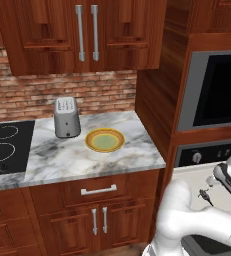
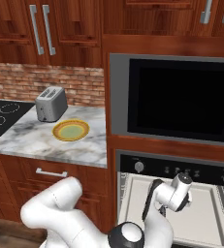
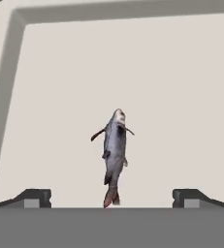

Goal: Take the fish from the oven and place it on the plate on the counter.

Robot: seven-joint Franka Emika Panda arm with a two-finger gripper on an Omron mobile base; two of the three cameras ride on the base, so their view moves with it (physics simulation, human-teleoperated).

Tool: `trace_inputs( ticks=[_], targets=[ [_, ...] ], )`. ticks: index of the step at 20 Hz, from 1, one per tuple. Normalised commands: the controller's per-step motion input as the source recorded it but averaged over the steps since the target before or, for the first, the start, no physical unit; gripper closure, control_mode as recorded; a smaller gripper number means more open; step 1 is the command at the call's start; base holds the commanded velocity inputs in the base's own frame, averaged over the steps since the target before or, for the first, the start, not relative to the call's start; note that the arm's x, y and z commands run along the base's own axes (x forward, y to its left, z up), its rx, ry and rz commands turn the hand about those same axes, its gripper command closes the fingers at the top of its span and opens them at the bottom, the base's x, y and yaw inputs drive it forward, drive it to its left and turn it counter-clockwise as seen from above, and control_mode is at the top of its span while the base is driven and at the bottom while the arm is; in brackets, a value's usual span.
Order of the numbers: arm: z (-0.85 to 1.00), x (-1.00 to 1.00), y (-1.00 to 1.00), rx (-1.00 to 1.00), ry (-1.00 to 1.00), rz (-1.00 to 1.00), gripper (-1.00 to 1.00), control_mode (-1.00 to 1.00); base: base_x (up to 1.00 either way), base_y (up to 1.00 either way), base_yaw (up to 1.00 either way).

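The fish (image 3: 114,152), slender and silver-grey with a reddish tail, lies on a pale tray (image 3: 181,72) in the hand view, its head pointing away. My gripper (image 3: 112,198) hangs open straight above it, one fingertip on each side of the tail and both well apart from the fish. The tray (image 2: 203,213) juts out of the oven (image 2: 176,169) under the black knob strip, with my hand over its left part. The plate (image 1: 104,140), yellow-rimmed with a pale green centre, sits bare on the marble counter (image 1: 62,160).
A silver toaster (image 1: 66,117) stands just behind and left of the plate. A black cooktop (image 1: 7,147) lies at the counter's left end. A grey-framed black glass unit (image 2: 181,99) sits above the oven. Wooden cabinets hang overhead.
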Motion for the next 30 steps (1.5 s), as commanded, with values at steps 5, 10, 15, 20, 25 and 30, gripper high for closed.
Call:
trace_inputs(
  ticks=[5,10,15,20,25,30],
  targets=[
    [-0.53,0.40,0.00,0.00,0.00,0.00,-1.00,-1.00,0.00,0.00,0.00],
    [-0.57,0.32,0.00,0.00,0.01,0.00,-1.00,-1.00,0.00,0.00,0.00],
    [-0.54,0.30,0.00,0.00,0.03,0.00,-1.00,-1.00,0.00,0.00,0.00],
    [-0.44,0.28,0.00,0.00,0.07,0.00,-1.00,-1.00,0.00,0.00,0.00],
    [-0.40,0.01,0.00,0.02,0.06,0.01,-1.00,-1.00,0.00,0.00,0.00],
    [-0.38,0.00,0.00,0.09,0.03,0.02,-1.00,-1.00,0.00,0.00,0.00]
  ],
)
